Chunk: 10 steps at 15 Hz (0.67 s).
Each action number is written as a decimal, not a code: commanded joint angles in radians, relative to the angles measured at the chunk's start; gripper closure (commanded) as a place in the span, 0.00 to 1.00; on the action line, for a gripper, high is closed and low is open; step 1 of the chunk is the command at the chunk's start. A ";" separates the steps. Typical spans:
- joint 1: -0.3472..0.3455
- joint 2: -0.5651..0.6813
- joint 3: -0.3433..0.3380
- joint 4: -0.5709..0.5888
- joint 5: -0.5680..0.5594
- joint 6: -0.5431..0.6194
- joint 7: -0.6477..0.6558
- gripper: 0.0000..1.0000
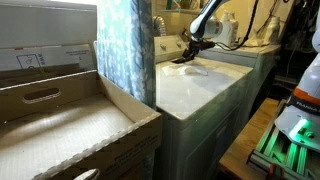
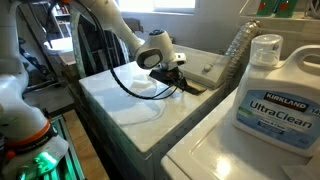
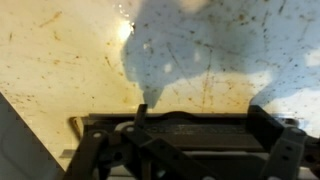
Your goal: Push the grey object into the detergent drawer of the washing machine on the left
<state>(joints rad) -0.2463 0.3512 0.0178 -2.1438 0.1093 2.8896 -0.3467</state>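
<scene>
Gripper low over rear of washing machine lid, near control panel. Small dark piece at its tip, probably the grey object, flat on lid. Jaw spread wide, nothing held. White jug stands well apart

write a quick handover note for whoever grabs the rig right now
Claw: low over the rear of the washing machine, next to its control panel. It is open.
Grey object: seems to be the small dark flat piece right at the claw. The wrist view does not confirm it.
Done: claw is at the piece.
Left: the detergent drawer cannot be made out, so check whether the piece is in, then finish the push.
</scene>
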 commanded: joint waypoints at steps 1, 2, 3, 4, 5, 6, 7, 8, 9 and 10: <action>-0.072 -0.004 0.081 -0.023 0.065 0.070 -0.076 0.00; -0.079 0.001 0.087 -0.023 0.082 0.082 -0.097 0.00; -0.085 0.006 0.091 -0.021 0.082 0.080 -0.105 0.00; -0.088 0.007 0.092 -0.019 0.082 0.071 -0.108 0.00; -0.094 0.002 0.099 -0.021 0.084 0.064 -0.117 0.00; -0.086 -0.009 0.086 -0.025 0.070 0.041 -0.107 0.00; -0.082 -0.019 0.079 -0.028 0.061 0.029 -0.105 0.00; -0.082 -0.029 0.078 -0.033 0.059 0.027 -0.106 0.00; -0.081 -0.041 0.077 -0.038 0.044 0.023 -0.094 0.00; -0.077 -0.048 0.072 -0.040 0.037 0.016 -0.093 0.00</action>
<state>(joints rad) -0.3158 0.3446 0.0903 -2.1572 0.1641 2.9311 -0.4369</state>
